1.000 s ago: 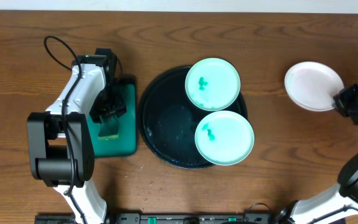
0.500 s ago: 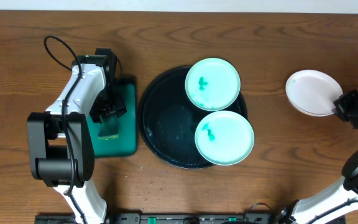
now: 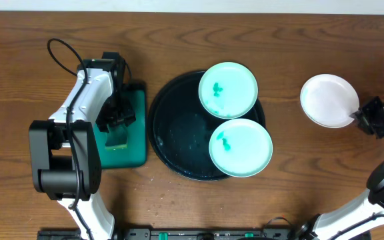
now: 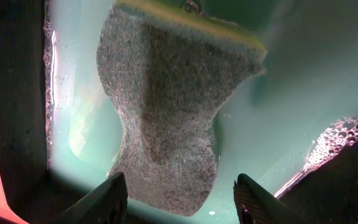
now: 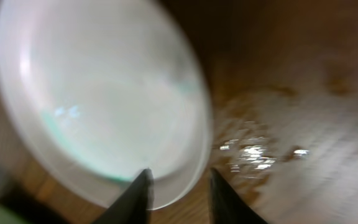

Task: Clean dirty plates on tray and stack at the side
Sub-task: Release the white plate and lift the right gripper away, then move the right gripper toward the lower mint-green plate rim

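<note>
Two pale mint plates with teal smears lie in the black tray (image 3: 172, 133): one at the back (image 3: 228, 89), one at the front right (image 3: 241, 147). The white plate (image 3: 327, 100) is on the table at the right, off the tray; it fills the right wrist view (image 5: 104, 106), blurred. My right gripper (image 3: 360, 115) has the plate's right rim between its fingers (image 5: 179, 186). My left gripper (image 3: 115, 119) is open (image 4: 182, 199) just above a grey-faced sponge (image 4: 166, 112) that lies in soapy water.
The green rectangular sponge tray (image 3: 135, 133) stands left of the black tray, with foam along its edges (image 4: 347, 130). Water drops shine on the wood next to the white plate (image 5: 253, 152). The left arm's cable loops at the back left (image 3: 57, 50).
The right gripper has shifted the white plate a little forward and then left, towards the black tray. The left arm and both mint plates have not moved.
</note>
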Controlling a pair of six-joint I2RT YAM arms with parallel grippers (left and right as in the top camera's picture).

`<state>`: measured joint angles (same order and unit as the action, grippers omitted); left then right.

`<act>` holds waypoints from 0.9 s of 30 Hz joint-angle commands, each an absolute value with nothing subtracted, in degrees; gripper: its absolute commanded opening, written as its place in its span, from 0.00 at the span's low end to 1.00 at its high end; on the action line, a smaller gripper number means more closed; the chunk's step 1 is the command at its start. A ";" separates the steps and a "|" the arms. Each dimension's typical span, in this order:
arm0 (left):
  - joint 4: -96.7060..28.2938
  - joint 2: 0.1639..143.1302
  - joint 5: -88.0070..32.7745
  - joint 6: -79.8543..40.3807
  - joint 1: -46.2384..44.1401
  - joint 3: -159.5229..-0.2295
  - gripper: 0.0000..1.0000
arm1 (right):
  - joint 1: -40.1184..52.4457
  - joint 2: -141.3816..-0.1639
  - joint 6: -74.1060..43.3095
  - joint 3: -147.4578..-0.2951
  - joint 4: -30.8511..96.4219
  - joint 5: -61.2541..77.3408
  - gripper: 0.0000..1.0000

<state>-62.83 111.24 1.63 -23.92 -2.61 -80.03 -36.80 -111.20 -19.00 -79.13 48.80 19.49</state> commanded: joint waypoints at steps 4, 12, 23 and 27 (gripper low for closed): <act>-64.03 111.35 1.89 -23.57 -2.44 -79.72 0.57 | -30.61 -109.78 -7.88 -79.83 50.43 33.30 0.46; -64.45 111.35 1.87 -23.59 -2.44 -79.72 0.57 | -16.34 -109.47 -5.06 -79.83 58.19 30.24 0.46; -64.88 111.35 1.89 -23.59 -2.44 -79.72 0.57 | 0.40 -96.90 -10.24 -79.83 63.11 15.53 0.49; -64.86 111.35 1.89 -23.59 -2.44 -79.72 0.57 | 3.62 -92.01 -13.30 -79.81 67.37 12.67 0.52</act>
